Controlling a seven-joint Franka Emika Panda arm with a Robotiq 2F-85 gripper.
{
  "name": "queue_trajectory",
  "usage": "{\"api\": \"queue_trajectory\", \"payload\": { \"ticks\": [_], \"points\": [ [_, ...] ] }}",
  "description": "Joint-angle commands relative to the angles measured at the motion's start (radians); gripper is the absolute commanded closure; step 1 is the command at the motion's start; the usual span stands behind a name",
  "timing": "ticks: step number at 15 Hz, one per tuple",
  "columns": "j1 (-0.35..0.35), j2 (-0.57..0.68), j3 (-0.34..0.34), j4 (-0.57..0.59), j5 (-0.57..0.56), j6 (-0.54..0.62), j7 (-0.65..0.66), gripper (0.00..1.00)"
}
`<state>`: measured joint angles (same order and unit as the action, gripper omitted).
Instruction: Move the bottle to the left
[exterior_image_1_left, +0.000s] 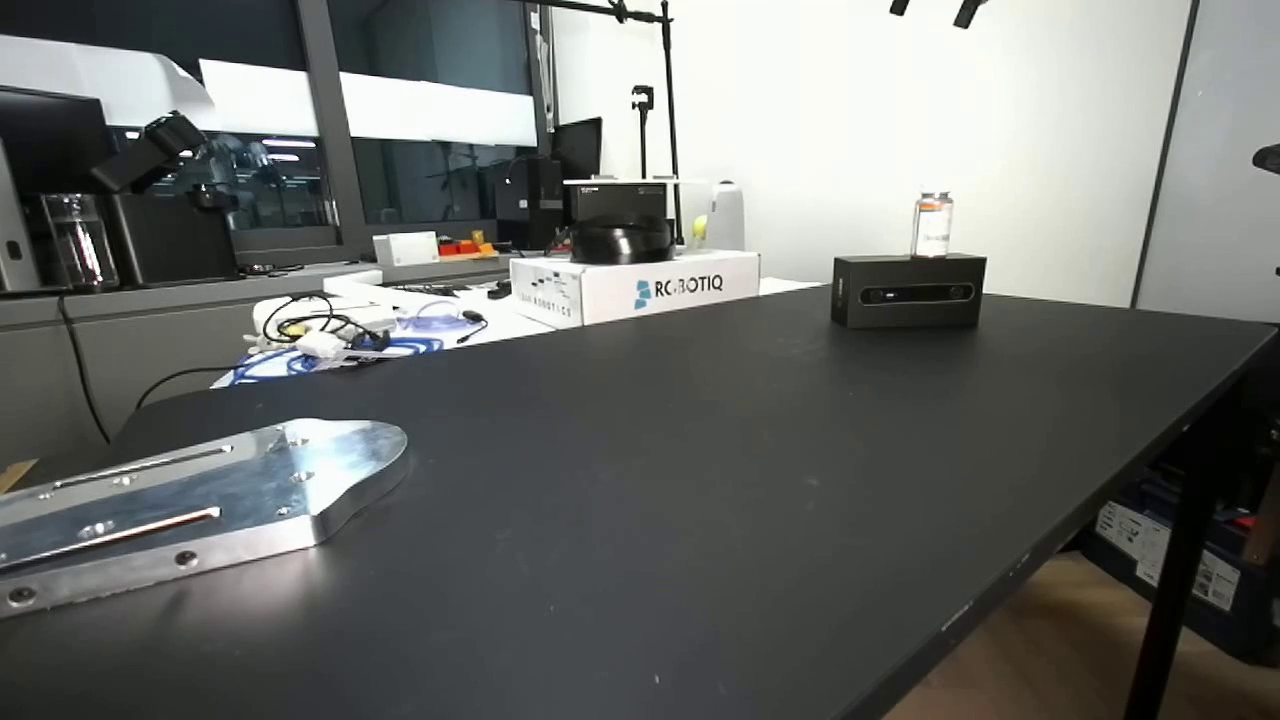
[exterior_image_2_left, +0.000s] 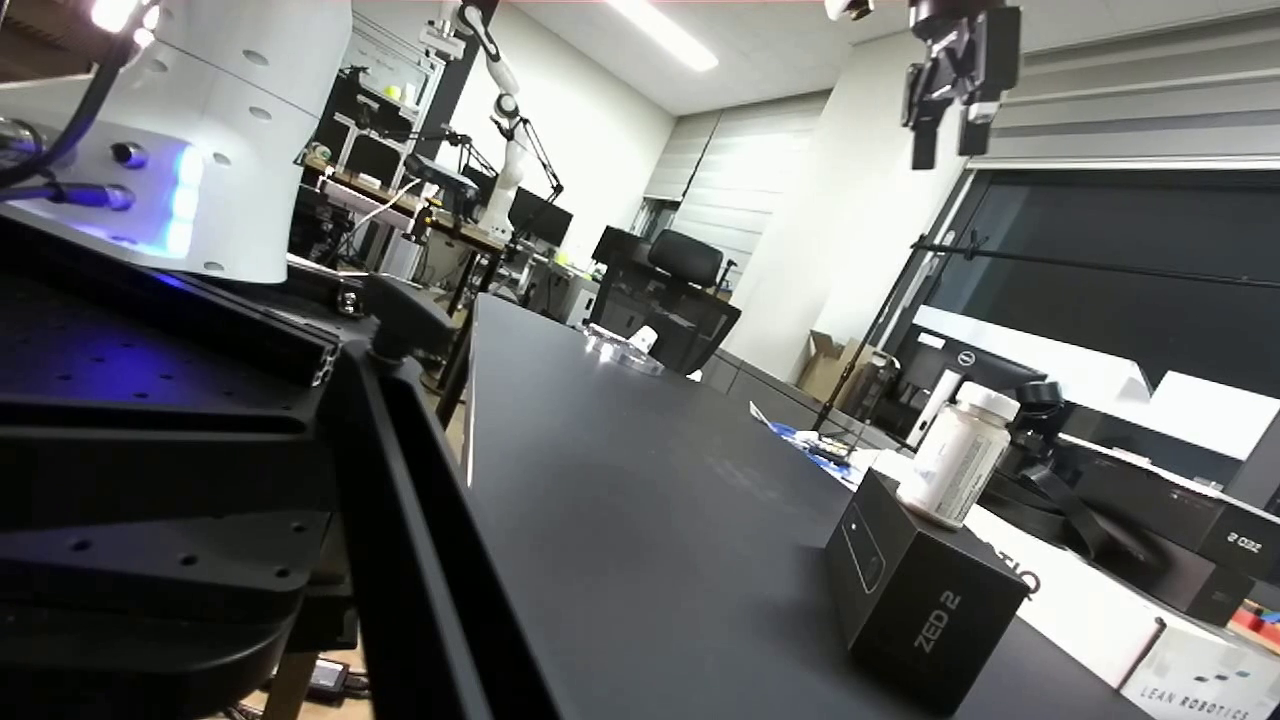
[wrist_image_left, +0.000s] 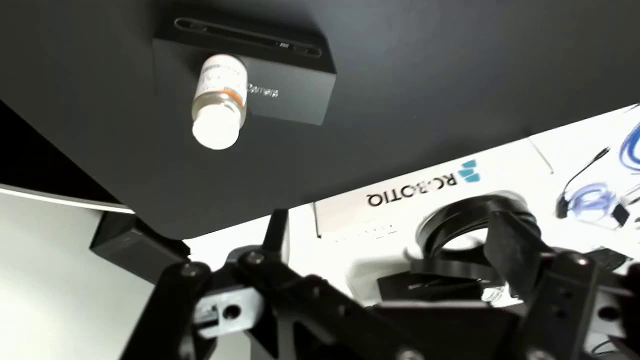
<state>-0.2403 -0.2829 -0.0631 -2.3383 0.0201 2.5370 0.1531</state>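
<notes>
The bottle (exterior_image_1_left: 932, 228) is small and whitish, with a reddish-orange band near its top. It stands upright on the low black box (exterior_image_1_left: 907, 292). In an exterior view the bottle (exterior_image_2_left: 957, 458) stands near one end of the box (exterior_image_2_left: 925, 600). In the wrist view the bottle (wrist_image_left: 221, 92) is at the upper left, its white cap toward the camera. My gripper (exterior_image_2_left: 948, 145) is open and empty, high above the table and well apart from the bottle. Only its fingertips (exterior_image_1_left: 932, 10) show at the top of an exterior view. In the wrist view the fingers (wrist_image_left: 392, 222) are spread wide.
The black table (exterior_image_1_left: 650, 480) bears the box and, at its far end from it, a metal plate (exterior_image_1_left: 300, 470). A white Robotiq carton (exterior_image_1_left: 690, 288) with black items on it stands beside the table edge. Cables (exterior_image_1_left: 330, 345) lie near it. The robot base (exterior_image_2_left: 220, 130) shows too.
</notes>
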Motion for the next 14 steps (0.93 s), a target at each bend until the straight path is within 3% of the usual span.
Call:
{"api": "queue_trajectory", "payload": {
  "ticks": [1,5,14],
  "points": [
    [-0.044,0.169,-0.015,0.167,-0.096,0.013,0.157,0.0],
    [-0.051,0.301,-0.061,0.298,-0.232,-0.065,0.287,0.0],
    [-0.008,0.505,-0.134,0.48,-0.073,-0.213,0.22,0.0]
  ]
}}
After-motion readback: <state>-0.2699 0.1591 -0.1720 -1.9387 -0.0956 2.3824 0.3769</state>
